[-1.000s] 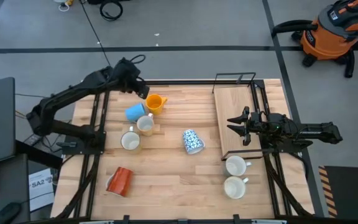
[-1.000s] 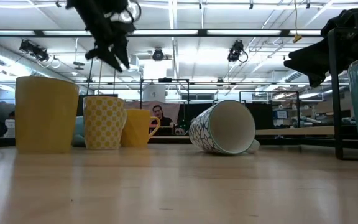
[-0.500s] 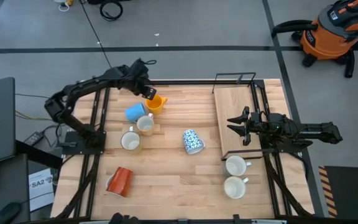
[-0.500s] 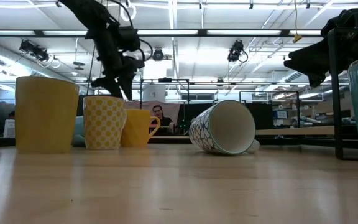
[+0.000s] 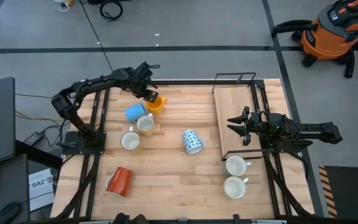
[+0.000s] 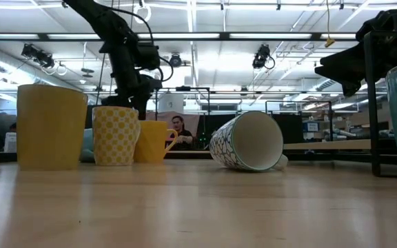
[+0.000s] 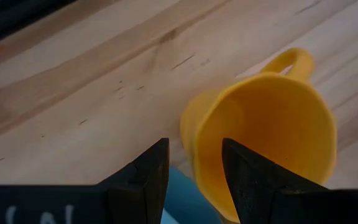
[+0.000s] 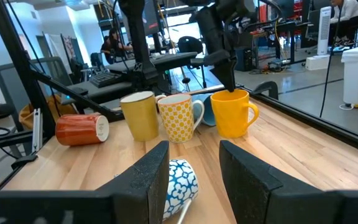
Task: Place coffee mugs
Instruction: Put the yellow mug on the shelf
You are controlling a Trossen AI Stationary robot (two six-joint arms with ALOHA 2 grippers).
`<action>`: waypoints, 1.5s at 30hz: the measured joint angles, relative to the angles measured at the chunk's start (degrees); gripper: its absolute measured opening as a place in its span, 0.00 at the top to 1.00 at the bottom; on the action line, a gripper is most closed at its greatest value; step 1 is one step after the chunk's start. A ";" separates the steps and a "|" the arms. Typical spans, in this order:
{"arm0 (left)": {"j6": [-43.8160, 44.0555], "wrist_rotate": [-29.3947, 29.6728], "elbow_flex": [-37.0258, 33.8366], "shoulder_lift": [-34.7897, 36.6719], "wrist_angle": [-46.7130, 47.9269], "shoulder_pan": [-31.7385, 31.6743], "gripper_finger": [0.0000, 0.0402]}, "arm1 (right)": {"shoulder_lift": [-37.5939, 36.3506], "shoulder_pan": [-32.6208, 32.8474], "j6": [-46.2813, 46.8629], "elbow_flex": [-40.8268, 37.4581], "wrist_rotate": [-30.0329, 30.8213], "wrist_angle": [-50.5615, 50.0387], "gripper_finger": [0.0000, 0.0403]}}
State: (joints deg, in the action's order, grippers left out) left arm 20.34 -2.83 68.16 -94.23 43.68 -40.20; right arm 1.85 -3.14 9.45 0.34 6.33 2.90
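An orange-yellow mug [image 5: 156,103] stands upright on its base at the far left of the table, next to a light blue mug [image 5: 134,112]. My left gripper [image 5: 149,95] hangs open just above its rim, pointing steeply down. In the left wrist view one finger [image 7: 244,171] is over the mug's hollow and the other [image 7: 146,174] outside its wall [image 7: 194,134]; no touch shows. My right gripper [image 5: 232,124] waits open and level over the wooden board [image 5: 235,106]. A blue-and-white patterned mug [image 5: 192,141] lies on its side mid-table.
A yellow-checked cream mug [image 5: 145,124] and a mustard-yellow mug [image 5: 130,140] stand close by the light blue one. A red-orange mug [image 5: 119,181] lies on its side near the front left. Two mugs with white insides [image 5: 235,166] [image 5: 234,186] stand front right. A black wire frame [image 5: 235,77] borders the board.
My left gripper has come down and toward the orange-yellow mug, tipping more steeply downward, and now hangs right over its rim. Its fingers have stayed open. No mug has moved.
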 joint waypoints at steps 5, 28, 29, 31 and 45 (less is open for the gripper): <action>-0.01 -0.03 0.01 -2.00 0.37 0.59 0.61 | 0.00 0.00 0.00 0.00 0.00 0.02 0.64; -0.02 0.19 -0.02 -4.03 -4.94 1.01 0.93 | 0.02 0.00 4.40 0.53 3.95 15.51 0.64; 0.00 0.04 -0.04 -4.03 -5.43 1.18 0.93 | 0.04 -0.02 5.33 0.96 4.07 15.15 0.64; -0.02 -0.60 -0.04 -4.03 -7.15 1.33 0.93 | 0.57 0.00 6.17 2.30 4.13 15.08 0.64; -0.07 -3.45 0.96 -4.01 -18.58 6.72 0.93 | 20.06 -0.02 5.84 22.33 12.54 6.56 0.64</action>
State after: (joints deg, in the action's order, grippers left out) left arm 20.27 -6.28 69.12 -98.24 25.10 -33.48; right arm 21.91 -3.16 15.29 22.67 18.86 9.46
